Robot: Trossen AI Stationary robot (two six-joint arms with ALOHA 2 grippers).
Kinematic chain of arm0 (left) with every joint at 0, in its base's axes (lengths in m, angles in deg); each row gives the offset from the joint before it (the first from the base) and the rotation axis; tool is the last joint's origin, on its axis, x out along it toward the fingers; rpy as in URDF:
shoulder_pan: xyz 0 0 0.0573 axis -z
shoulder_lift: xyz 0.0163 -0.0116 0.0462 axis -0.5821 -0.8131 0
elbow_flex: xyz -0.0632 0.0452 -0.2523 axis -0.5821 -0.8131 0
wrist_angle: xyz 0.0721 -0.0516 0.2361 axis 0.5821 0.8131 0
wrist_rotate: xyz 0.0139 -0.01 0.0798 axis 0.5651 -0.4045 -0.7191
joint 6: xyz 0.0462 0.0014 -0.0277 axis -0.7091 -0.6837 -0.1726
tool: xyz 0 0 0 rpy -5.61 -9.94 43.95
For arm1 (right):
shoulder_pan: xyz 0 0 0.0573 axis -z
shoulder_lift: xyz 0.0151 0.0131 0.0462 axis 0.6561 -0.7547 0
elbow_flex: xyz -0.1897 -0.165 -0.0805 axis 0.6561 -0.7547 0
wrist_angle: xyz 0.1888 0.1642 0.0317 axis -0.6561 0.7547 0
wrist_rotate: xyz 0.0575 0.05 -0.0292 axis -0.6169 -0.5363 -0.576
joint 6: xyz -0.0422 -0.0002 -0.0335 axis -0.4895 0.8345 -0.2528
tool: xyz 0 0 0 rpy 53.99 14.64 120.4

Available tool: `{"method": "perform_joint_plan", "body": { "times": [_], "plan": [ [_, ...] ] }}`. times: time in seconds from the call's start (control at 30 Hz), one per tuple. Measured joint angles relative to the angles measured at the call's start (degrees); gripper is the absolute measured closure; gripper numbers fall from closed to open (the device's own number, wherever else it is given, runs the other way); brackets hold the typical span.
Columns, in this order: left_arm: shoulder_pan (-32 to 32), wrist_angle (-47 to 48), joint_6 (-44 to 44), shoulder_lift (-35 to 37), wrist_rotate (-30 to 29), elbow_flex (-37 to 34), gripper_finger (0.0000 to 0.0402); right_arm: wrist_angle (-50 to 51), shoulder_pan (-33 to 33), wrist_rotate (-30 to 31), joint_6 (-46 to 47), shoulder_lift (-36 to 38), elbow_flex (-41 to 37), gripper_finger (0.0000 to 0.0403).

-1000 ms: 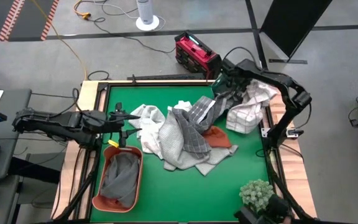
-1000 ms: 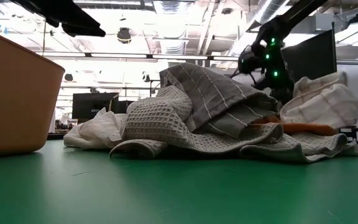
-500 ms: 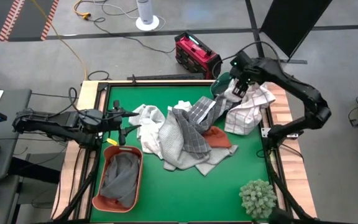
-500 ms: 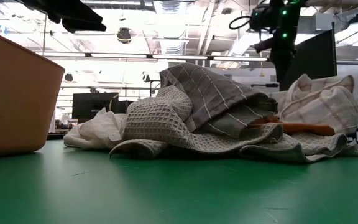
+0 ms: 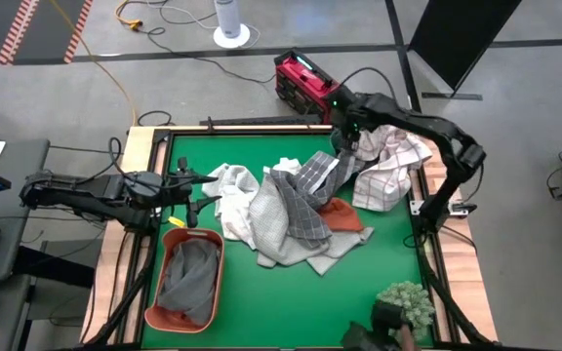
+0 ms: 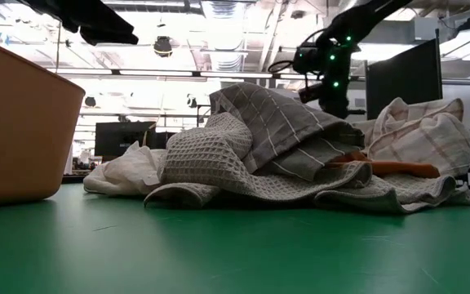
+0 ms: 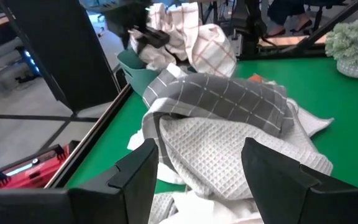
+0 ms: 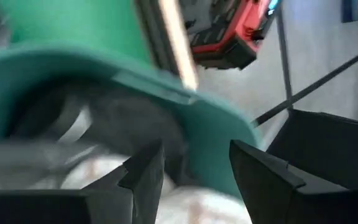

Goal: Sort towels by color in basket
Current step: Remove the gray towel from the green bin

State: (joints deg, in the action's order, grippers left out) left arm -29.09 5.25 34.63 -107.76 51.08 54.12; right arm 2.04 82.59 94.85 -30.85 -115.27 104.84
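Right gripper point(image 5: 344, 132), open w/ nothing held, swung left over grey checked towel point(image 5: 312, 175); no legible labels

Colours and patterns on the green table point(image 5: 261, 283)

A grey towel checked with thin pale lines point(image 5: 312, 183) is seen over a plain grey waffle-textured towel point(image 5: 273, 219), with a rust-orange towel point(image 5: 344, 216) beside them. A white towel point(image 5: 224, 179) lies at one side, and a white towel with thin reddish checks point(image 5: 386, 174) at the other. A grey cloth point(image 5: 189, 275) is held in the orange-brown basket point(image 5: 160, 317). A teal basket point(image 7: 138, 70), a pale-green plant ball point(image 5: 408, 300) and a red-and-black box point(image 5: 303, 80) are also shown.
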Motion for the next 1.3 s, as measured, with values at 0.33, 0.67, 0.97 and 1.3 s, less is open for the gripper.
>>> {"method": "perform_joint_plan", "body": {
  "times": [0.33,0.67,0.97,1.3],
  "plan": [
    [0.0,0.89,-0.69,0.02,0.0,0.0,0.018,21.69,6.79,6.33,6.11,-9.51,1.19,0.0198],
    [0.0,0.15,-0.9,0.02,-0.2,0.0,0.018,34.74,6.99,0.16,15.01,-6.87,1.14,0.0222],
    [0.0,0.17,-0.79,0.02,-0.2,0.0,0.018,14.28,5.7,2.44,9.44,-1.74,2.22,0.0226],
    [0.0,0.79,-0.74,0.02,-0.17,0.0,0.018,8.53,5.25,2.73,-15.28,-6.08,0.57,0.0221]
  ]
}}
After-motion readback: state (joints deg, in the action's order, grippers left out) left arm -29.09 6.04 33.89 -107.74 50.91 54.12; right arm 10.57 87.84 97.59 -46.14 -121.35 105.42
